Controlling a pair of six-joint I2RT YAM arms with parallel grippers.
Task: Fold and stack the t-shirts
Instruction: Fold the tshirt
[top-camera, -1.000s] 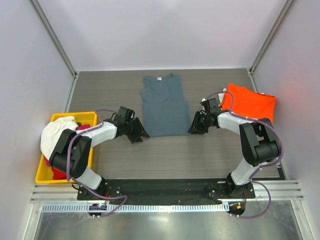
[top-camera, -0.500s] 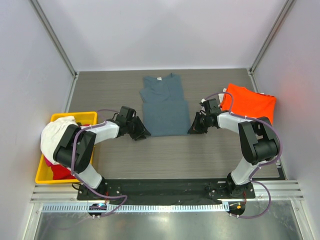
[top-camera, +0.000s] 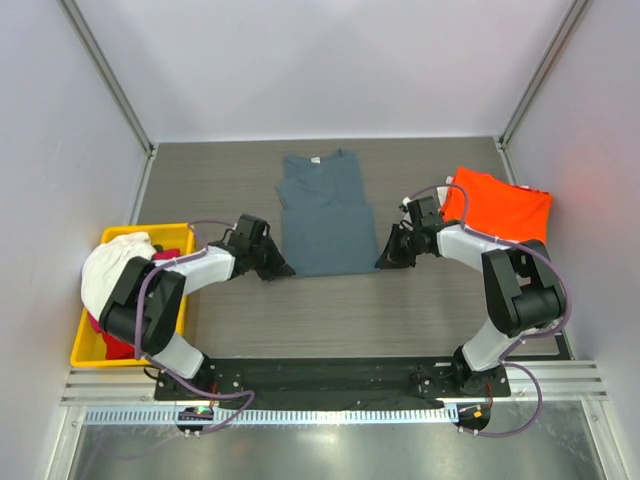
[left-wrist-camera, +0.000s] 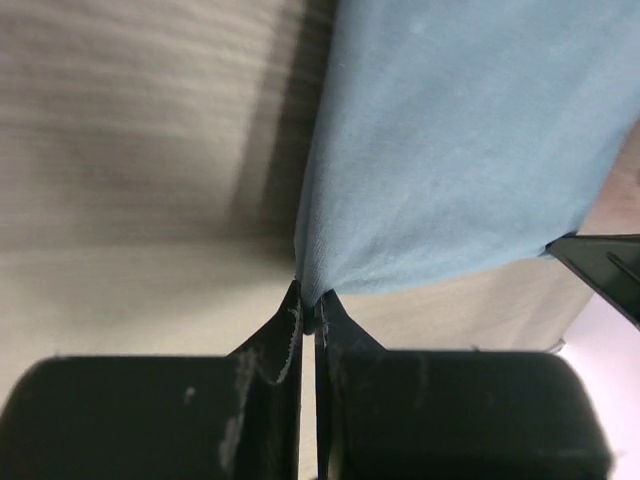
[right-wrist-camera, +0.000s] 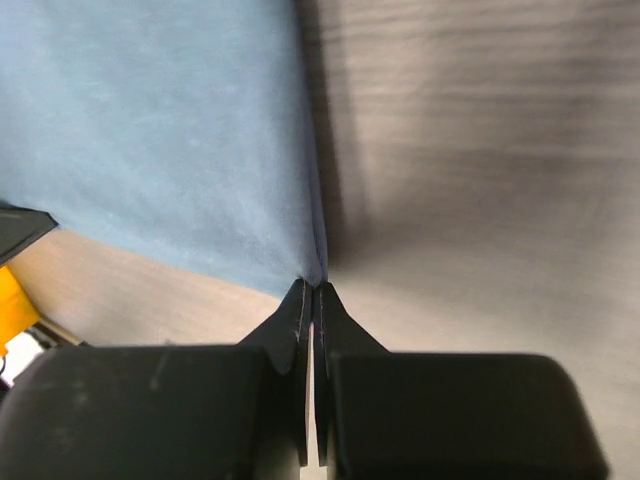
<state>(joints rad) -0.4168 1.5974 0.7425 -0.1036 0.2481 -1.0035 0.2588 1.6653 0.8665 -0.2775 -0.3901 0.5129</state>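
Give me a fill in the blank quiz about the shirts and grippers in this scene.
The left gripper and right gripper each pinch a near ____ of the blue-grey t-shirt.
The orange t-shirt lies folded beside the ____ arm.
The white t-shirt is piled in the ____ bin.
Missing words: corner; right; yellow.
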